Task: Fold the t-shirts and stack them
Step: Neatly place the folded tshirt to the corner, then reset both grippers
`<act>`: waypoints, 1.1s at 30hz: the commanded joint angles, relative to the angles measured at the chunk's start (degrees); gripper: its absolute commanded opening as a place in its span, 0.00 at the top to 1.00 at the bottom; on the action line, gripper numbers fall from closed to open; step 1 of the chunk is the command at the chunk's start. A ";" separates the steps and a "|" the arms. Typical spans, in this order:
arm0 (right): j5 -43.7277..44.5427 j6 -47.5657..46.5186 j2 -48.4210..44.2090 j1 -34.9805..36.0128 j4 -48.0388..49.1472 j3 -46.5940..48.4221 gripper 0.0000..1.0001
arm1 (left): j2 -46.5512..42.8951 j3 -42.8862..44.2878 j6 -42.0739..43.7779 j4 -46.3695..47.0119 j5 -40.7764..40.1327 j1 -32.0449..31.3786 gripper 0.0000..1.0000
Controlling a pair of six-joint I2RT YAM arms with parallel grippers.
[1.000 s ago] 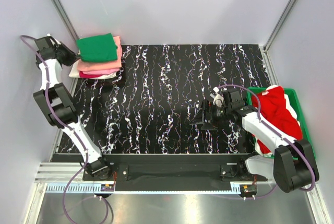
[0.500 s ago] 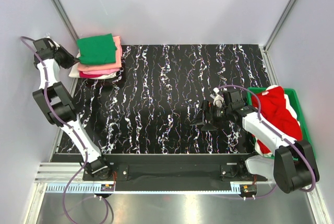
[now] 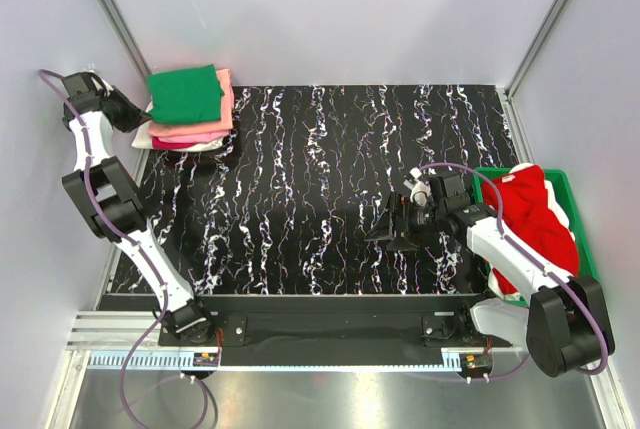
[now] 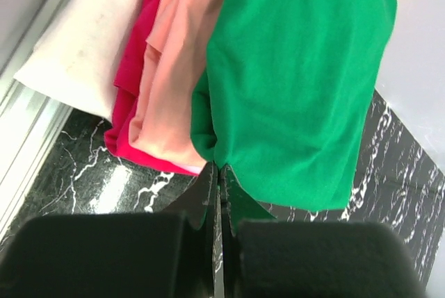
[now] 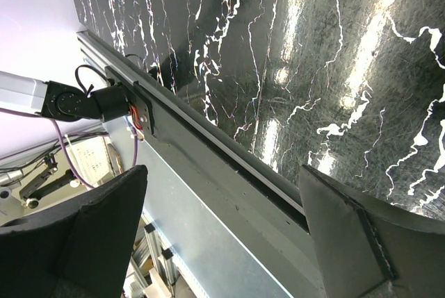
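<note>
Stack, far left corner of the tabletop (image 3: 330, 149): four folded t-shirts, namely green t-shirt (image 3: 186, 94) on top, salmon-peach t-shirt (image 3: 205, 129), hot pink t-shirt (image 3: 180, 140), white t-shirt (image 3: 146, 132) at the bottom; judged done
Outstanding: red t-shirt (image 3: 535, 214), crumpled in the green bin (image 3: 570, 183) off the right edge
Left gripper (image 4: 220, 176): jaws pressed together on the near-left corner of the green t-shirt, at the stack's left edge
Right gripper (image 3: 392, 227): jaws spread, empty, over the tabletop near the bin
</note>
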 commanded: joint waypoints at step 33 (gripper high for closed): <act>2.67 -0.33 -4.65 -0.27 -4.96 6.70 0.03 | -34.92 -29.66 -2.30 3.16 -6.13 -6.73 0.01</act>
